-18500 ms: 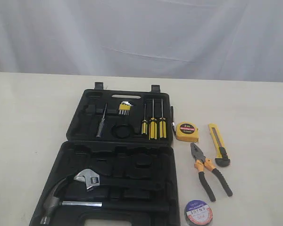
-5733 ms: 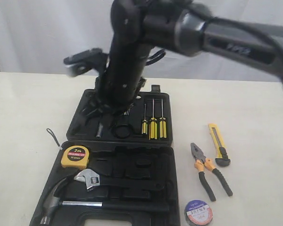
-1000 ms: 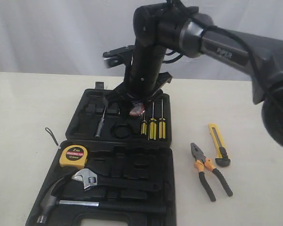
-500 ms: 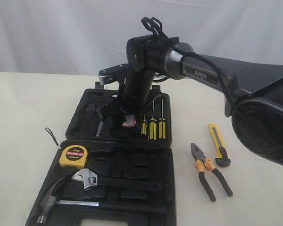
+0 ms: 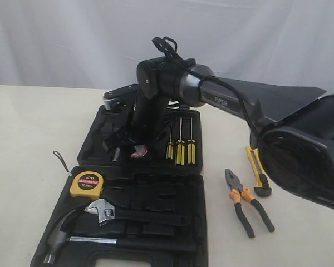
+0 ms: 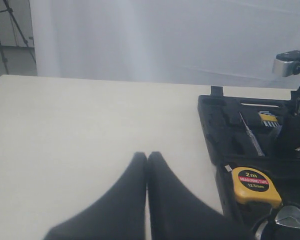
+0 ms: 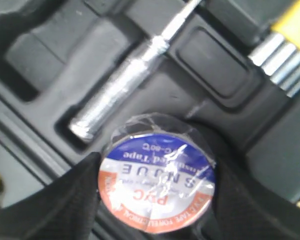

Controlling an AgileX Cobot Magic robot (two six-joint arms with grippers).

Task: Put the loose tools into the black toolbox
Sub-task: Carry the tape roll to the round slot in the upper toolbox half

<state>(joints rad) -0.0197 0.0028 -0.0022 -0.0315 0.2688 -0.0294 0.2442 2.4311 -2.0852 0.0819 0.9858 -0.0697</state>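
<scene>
The black toolbox (image 5: 89, 146) lies open, with the yellow tape measure (image 5: 87, 184) in its near half. My right gripper (image 5: 137, 151) reaches across into the far half, shut on the electrical tape roll (image 7: 157, 180), which hangs just above a round slot beside a silver driver (image 7: 122, 92). The orange-and-black pliers (image 5: 246, 202) and the yellow utility knife (image 5: 258, 171) lie on the table right of the case. My left gripper (image 6: 147, 156) is shut and empty over bare table left of the toolbox (image 6: 212, 125), with the tape measure (image 6: 255, 186) off to its side.
Yellow-handled screwdrivers (image 5: 181, 148) sit in the far half right of my right gripper. A silver wrench (image 5: 102, 210) and a hammer (image 5: 64, 238) fill the near half. The right arm (image 5: 228, 101) spans the case's back right. A white curtain hangs behind the table.
My right gripper has moved left and down with the tape roll, from beside the screwdrivers to low over the far half's round slot. Pliers and knife have not moved; the tape measure has moved from the table into the case's near half.
</scene>
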